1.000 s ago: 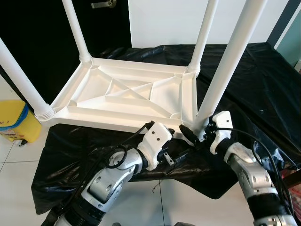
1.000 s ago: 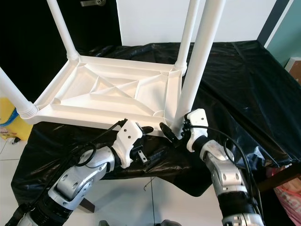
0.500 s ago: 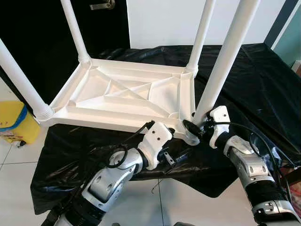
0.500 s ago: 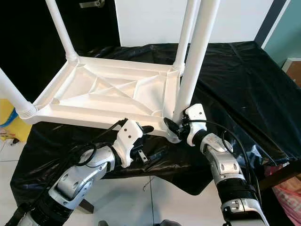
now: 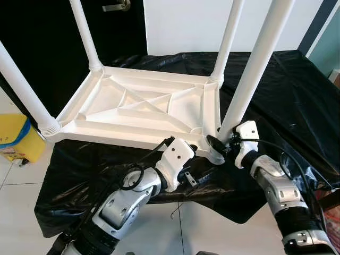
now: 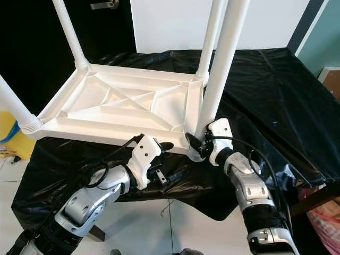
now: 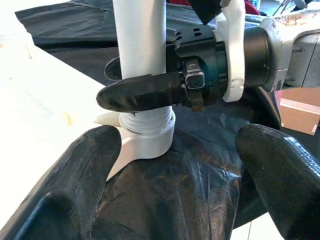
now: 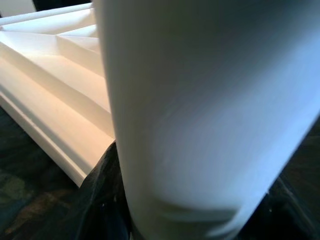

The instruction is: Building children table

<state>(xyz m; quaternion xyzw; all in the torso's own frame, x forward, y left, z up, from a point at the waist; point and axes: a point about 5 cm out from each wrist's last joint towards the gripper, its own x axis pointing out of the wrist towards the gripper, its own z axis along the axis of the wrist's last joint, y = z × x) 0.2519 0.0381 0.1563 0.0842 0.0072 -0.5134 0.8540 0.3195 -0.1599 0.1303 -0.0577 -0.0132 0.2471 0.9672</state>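
The white plastic children's table (image 5: 143, 106) lies upside down on a black cloth, its legs pointing up. My right gripper (image 5: 218, 144) is shut on the near right leg (image 5: 249, 69) just above the threaded base where it enters the corner socket (image 7: 145, 145). One black right finger (image 7: 140, 92) crosses the front of that leg. The leg (image 8: 200, 110) stands close between the fingers in the right wrist view. My left gripper (image 7: 175, 165) is open, low in front of the same corner, and touches nothing.
The black cloth (image 5: 287, 90) covers the work surface and hangs over its front edge. A yellow bin (image 5: 18, 138) stands on the white tiled floor (image 5: 21, 212) at the left. A dark door with a handle (image 5: 117, 5) is behind.
My right gripper has moved in from beside the leg's base and its fingers have shut round the leg. The left arm has stayed put.
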